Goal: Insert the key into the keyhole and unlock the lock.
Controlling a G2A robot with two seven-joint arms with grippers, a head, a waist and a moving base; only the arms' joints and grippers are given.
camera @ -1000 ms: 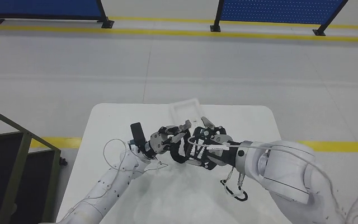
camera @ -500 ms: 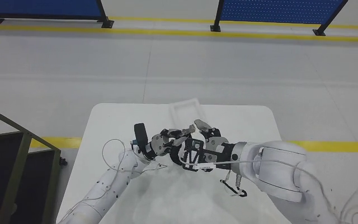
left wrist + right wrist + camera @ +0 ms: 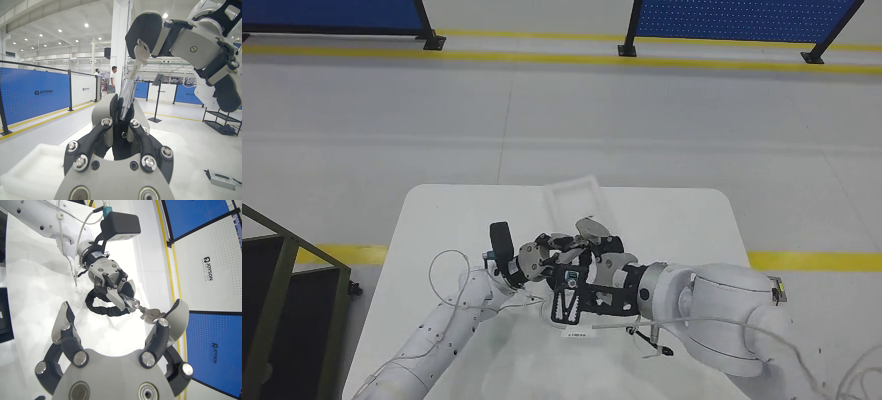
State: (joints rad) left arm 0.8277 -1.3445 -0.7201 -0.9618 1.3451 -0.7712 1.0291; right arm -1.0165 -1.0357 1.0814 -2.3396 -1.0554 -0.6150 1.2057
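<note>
Insertion underway, I judge: key [image 3: 140, 54] tip in the lock [image 3: 127, 98] gripped by left fingers [image 3: 101, 110]; right fingers [image 3: 65, 317] open, one touching key. Next: regrip, turn.

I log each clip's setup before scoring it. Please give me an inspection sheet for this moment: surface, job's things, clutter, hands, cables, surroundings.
Surface: white table.
Job's things: chrome lock with a black cable loop, held above the table; key has its tip at the keyhole and seems partly in.
Clutter: white foam tray at the table's far edge; small grey box with a lead.
Hands: left hand is shut on the lock; right hand is open, one finger touching the key's head.
Cables: white lead along the left arm.
Surroundings: blue barrier panels, yellow floor line, dark rack beside the table.
</note>
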